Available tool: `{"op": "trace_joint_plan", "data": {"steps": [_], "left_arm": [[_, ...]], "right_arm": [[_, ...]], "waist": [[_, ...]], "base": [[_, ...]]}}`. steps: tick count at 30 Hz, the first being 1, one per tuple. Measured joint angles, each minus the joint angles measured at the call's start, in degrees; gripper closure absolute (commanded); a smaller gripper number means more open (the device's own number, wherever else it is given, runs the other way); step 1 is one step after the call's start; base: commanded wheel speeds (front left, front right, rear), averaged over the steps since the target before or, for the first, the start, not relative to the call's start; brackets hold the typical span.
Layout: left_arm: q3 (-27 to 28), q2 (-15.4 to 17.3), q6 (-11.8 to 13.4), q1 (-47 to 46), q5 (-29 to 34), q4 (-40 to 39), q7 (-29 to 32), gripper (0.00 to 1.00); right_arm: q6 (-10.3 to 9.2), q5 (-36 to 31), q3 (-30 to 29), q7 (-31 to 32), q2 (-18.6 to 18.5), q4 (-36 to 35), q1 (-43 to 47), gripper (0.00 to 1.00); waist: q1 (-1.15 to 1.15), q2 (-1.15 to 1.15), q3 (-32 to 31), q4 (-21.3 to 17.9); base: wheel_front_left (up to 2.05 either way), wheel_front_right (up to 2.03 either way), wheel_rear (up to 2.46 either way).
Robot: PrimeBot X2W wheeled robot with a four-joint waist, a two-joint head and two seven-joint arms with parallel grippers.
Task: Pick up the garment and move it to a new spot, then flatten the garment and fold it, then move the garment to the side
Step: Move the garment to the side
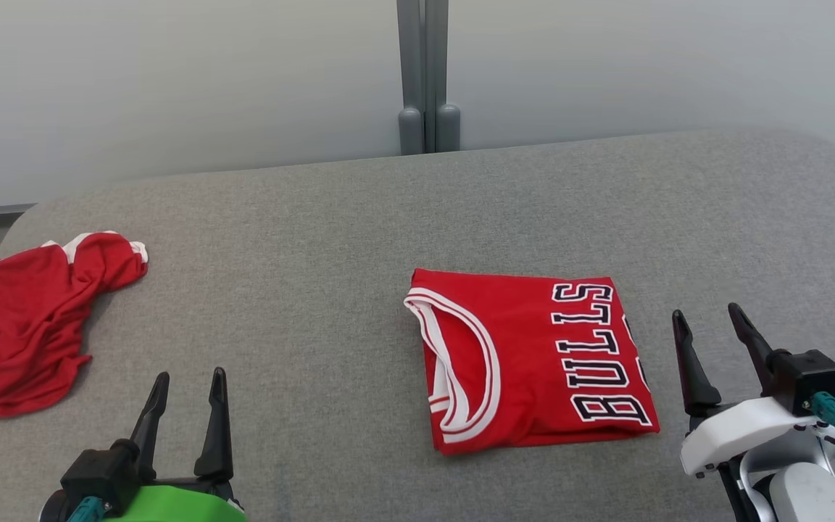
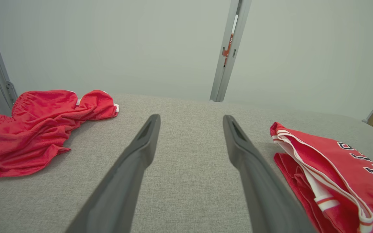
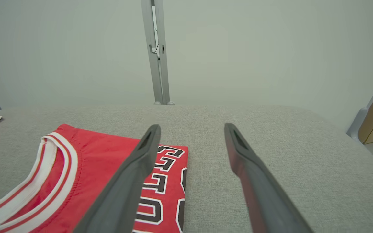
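**Claws wide, folded jersey lying between them**

Left claw (image 1: pixel 191 374) hangs over the near part of the grey bench (image 1: pixel 301 217), its fingers spread wide with nothing between them. Off to its left, a little beyond its tips, lies a crumpled pair of red shorts (image 1: pixel 26 319), well apart from everything else. To its right, between the two claws and nearer the right one, the red jersey (image 1: pixel 533 355) lies flat on the bench, folded into a neat block. Just right of the jersey stands the right claw (image 1: pixel 706 310), also spread wide and empty.

The fold looks finished, so the step in hand is probably the move to the side. To do it well, each claw should pinch all the layers at its edge, not only the top sheet. Both should lift together and stay low so the block does not sag open. The collar side looks the looser one and wants the firmer hold.

The collar opens toward the left claw, and the lettered end faces the right claw. The lettering runs away from the claws, with the B nearest. As far as I can judge, the long axis runs from claw to claw, though the block is close to square.
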Motion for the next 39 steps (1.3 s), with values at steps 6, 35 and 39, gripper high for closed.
{"op": "trace_joint_plan", "data": {"steps": [6,35,39], "left_arm": [[-0.11,0.03,0.00,-0.01,0.01,0.00,0.00,0.00],[-0.23,-0.46,0.00,-3.74,0.08,-1.86,0.00,0.00],[-0.46,-0.46,0.00,-4.25,0.09,-1.87,0.00,0.00]], "right_arm": [[0.00,0.77,-0.66,2.89,0.27,0.05,0.01,0.00],[-0.03,8.93,1.79,48.99,-1.88,16.70,-17.27,0.00],[-0.03,8.36,2.70,48.38,-2.30,20.72,-18.98,0.00]], "waist": [[0.00,0.00,0.27,0.44],[0.00,0.00,6.62,4.33],[0.00,0.00,7.65,5.05]], "base": [[0.00,0.00,0.00],[0.00,0.00,0.00],[0.00,0.00,0.00]]}}
